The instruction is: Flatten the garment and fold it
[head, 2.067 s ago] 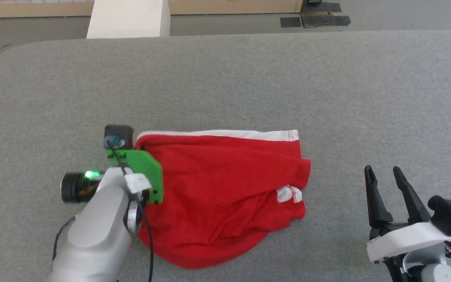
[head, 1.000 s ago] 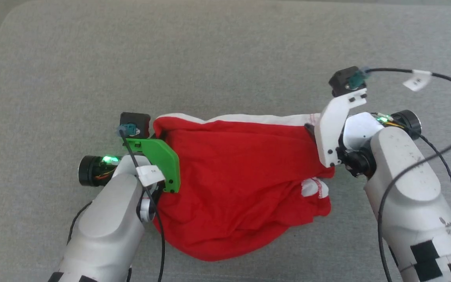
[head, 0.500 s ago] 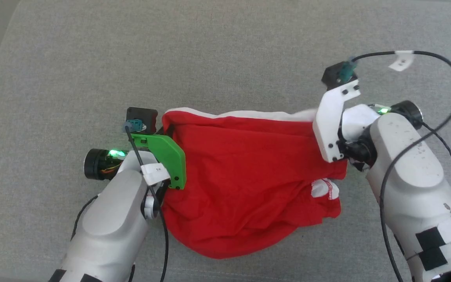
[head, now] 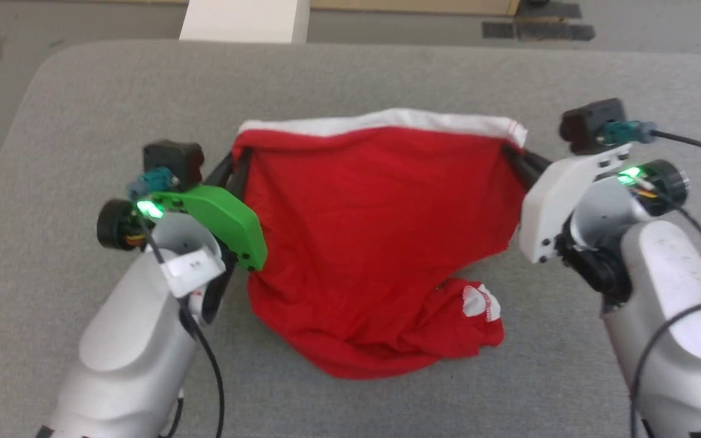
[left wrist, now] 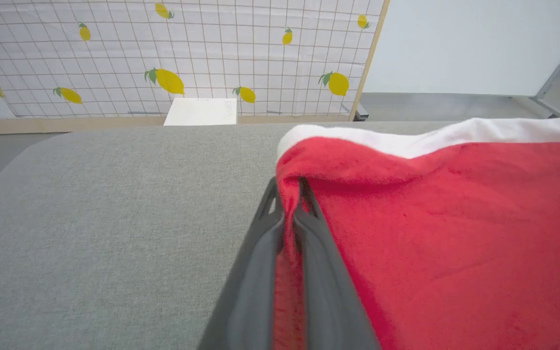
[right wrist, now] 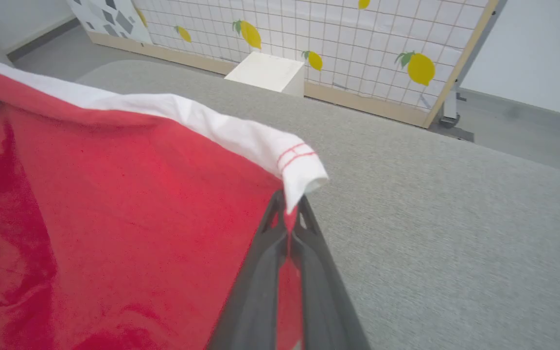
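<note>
- Nearest, the two pale forearms come up from the near left and near right corners and angle inward toward the middle of the table.
- The left gripper (head: pixel 238 164) points right and away, its dark fingers pressed together on the far left corner of the garment (head: pixel 381 231). In the left wrist view, red cloth is pinched between the fingers (left wrist: pixel 255 272).
- The right gripper (head: pixel 512 155) points left and away and is clamped on the far right corner, just under the white band. In the right wrist view, cloth shows between its closed fingers (right wrist: pixel 260 287).
- The garment lies mid-table between the grippers. Its white-banded far edge is pulled straight from one to the other, and its near part is bunched on the surface, with a white-trimmed hem at the near right.
- About two seconds ago the right gripper stood at the near right with fingers apart, well clear of the cloth, and the garment lay crumpled. Half a second ago the white edge lay lower. The head camera has since tilted, so the table's far edge is in view.
- The surface is a grey fabric-covered table (head: pixel 387 79) with rounded corners.
- Beyond it are a grey floor, a white box (head: pixel 244 21) and dark floor mats (head: pixel 533 27).
- Farthest, a lemon-printed grid screen (left wrist: pixel 187 48) stands before a pale wall.
</note>
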Controlling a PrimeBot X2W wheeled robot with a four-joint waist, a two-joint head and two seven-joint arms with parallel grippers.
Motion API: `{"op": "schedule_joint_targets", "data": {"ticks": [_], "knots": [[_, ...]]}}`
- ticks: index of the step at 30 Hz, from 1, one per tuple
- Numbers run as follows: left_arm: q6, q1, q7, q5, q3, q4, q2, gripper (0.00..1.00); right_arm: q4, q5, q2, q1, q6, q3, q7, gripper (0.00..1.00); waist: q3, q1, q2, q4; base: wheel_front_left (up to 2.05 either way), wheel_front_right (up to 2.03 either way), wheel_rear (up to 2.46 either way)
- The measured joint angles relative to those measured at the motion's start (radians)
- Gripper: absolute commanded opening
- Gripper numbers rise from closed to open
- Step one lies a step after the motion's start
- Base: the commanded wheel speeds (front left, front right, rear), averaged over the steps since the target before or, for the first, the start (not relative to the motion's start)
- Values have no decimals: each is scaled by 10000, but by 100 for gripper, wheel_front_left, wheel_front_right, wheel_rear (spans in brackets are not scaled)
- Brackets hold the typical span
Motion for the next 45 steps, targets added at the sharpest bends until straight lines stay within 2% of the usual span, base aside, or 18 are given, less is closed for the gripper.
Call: {"op": "schedule_joint_targets", "data": {"ticks": [6, 10, 15, 18, 25, 30, 32, 38, 42, 45], "knots": [[-171, -250, 993, -487, 253, -1300, 382, 0, -1515, 33, -401, 94, 0, -441, 343, 0, -344, 0, 0, -411, 0, 0, 0], [-247, -960, 1499, -748, 458, -1703, 405, 0, -1908, 25, -706, -359, 0, -506, 652, 0, -239, 0, 0, -598, 0, 0, 0], [-267, -2503, 1870, -1392, 1030, -1636, 257, 0, -1914, -4, -959, -2117, 0, -236, 899, 0, 284, 0, 0, -735, 0, 0, 0], [-257, -3635, 1929, -1384, 1200, -1352, 211, 0, -1668, -155, -968, -3361, 0, -169, 811, 0, 724, 0, 0, -808, 0, 0, 0], [109, -6119, 1068, -1313, 2000, -692, -82, 0, -633, -1127, -715, -6102, 0, -681, -458, 0, 1875, 1, 0, -1002, 0, 0, 0], [77, -7341, -19, -1160, 2314, -288, -161, 0, -52, -1896, -343, -7475, 2, -1319, -1845, 0, 2590, 2, 0, -1125, 0, 0, 0], [-79, -7623, -439, -1158, 2393, -102, -213, 0, 157, -2201, -291, -7811, 4, -1450, -2320, 0, 2839, 2, 0, -1171, 0, 0, 0], [-702, -7106, -650, -1154, 2036, 477, -198, 0, 627, -2048, -151, -7200, 2, -1289, -2798, 0, 3090, 2, 0, -1265, 0, 0, 0], [-1118, -5400, -646, -1141, 1509, 700, -69, 0, 646, -1216, -174, -5149, 2, -546, -2938, 0, 2828, 2, 0, -1262, 0, 0, 0], [-1239, -3872, -518, -1053, 1020, 723, 84, 0, 426, -431, -265, -3299, 2, -109, -2748, 0, 2549, 2, 0, -1250, 0, 0, 0]]}}
